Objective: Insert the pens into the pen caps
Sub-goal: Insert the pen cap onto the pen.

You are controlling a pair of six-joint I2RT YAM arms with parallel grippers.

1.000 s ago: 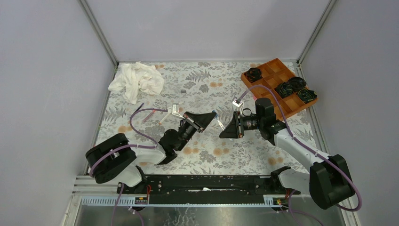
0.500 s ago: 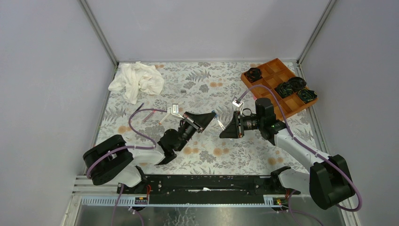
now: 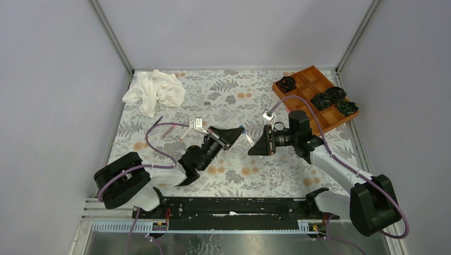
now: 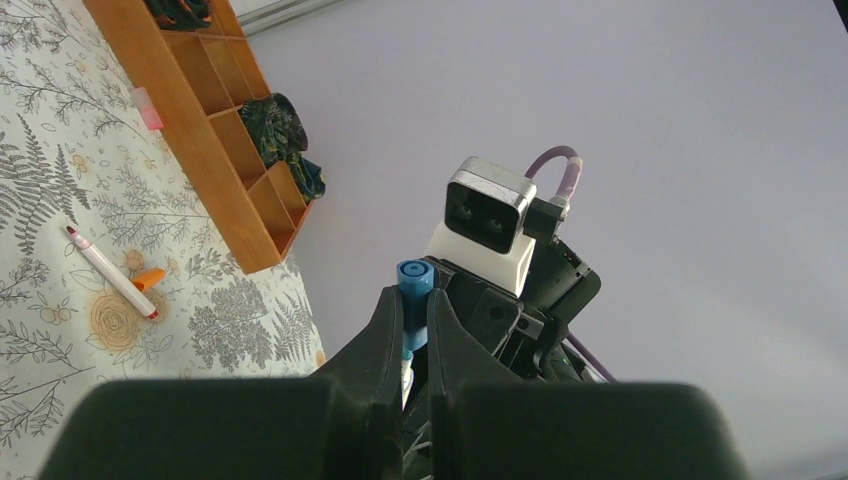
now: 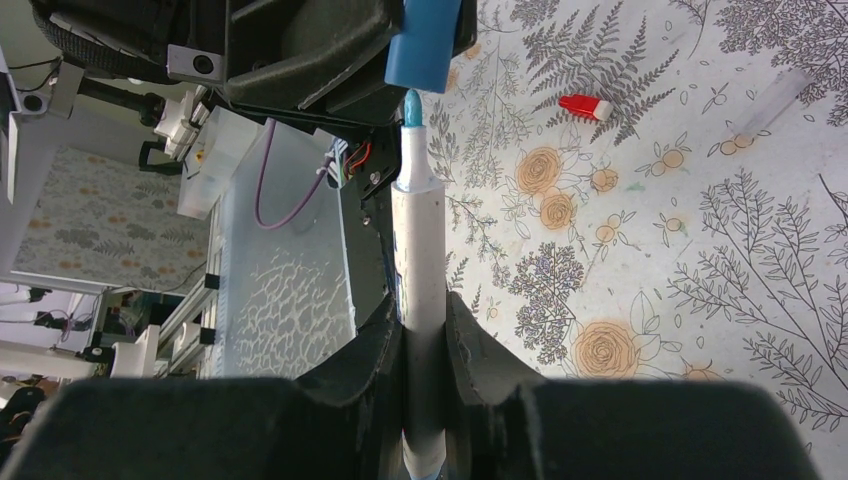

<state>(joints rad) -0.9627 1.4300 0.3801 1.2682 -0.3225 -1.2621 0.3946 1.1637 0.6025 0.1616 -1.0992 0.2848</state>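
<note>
Above the floral table (image 3: pixel 276 178), the pen (image 5: pixel 420 260) is held just short of the blue cap (image 5: pixel 424 45).

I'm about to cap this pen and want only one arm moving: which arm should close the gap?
Right, probably. The right fingers clamp the pen, whose blue tip points at the blue cap mouth, just short of it. The left fingers pinch that short cap; better held steady.

Dead ahead of right gripper (image 5: pixel 425 318): left gripper (image 4: pixel 417 305) blocks, slim gap between. To its right: open table (image 5: pixel 700 200), one red cap (image 5: pixel 586 107) lying there.
</note>
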